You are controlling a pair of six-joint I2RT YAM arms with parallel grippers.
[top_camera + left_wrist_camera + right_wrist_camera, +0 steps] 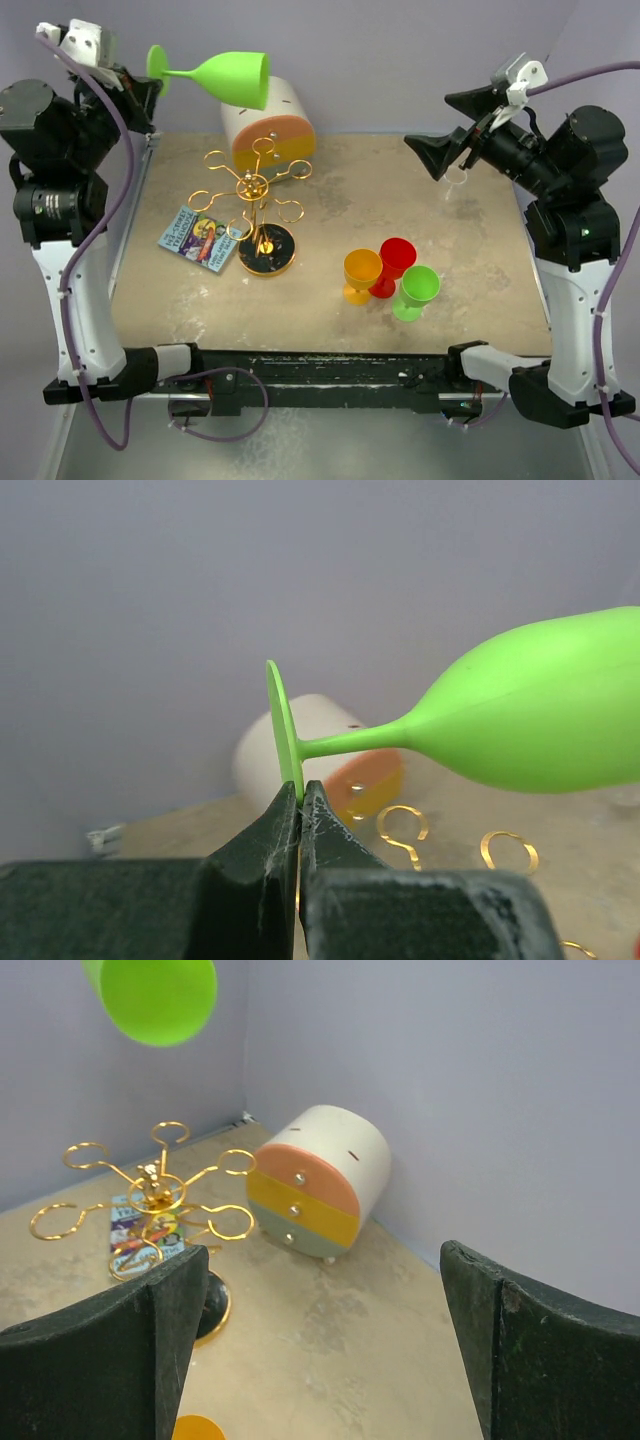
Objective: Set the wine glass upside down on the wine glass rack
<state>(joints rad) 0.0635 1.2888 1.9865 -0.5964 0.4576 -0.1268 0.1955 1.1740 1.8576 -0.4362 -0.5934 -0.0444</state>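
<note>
- Top external: left pincer (150,88) is up at the back-left corner, above bench (470,240) level, pinching the green wine glass (228,78) by its foot.
- Left wrist view: both fingers pressed together on the lower edge of the foot disc; the stem runs off to the right into the bowl.
- Glass lies roughly sideways in the air, foot left, open mouth right and tipped slightly down. It is not on the rack.
- In the top view the bowl sits over the cream-and-orange cylinder (272,135) at the back of the bench.
- Wine glass rack (255,190) stands upright on the bench left of centre, black base down, gold ring loops fanned out. It is in front of the cylinder and below the held glass, well apart from it.
- Colourful booklet (200,240) lies flat just left of the rack base.
- Right pincer (432,155) is raised over the right rear of the bench, pointing left, fingers spread wide apart.
- Right wrist view sees rack, cylinder and the glass mouth at top left.
- Orange glass (361,272), red glass (397,258) and a second green glass (417,289) stand bunched together right of centre.
</note>
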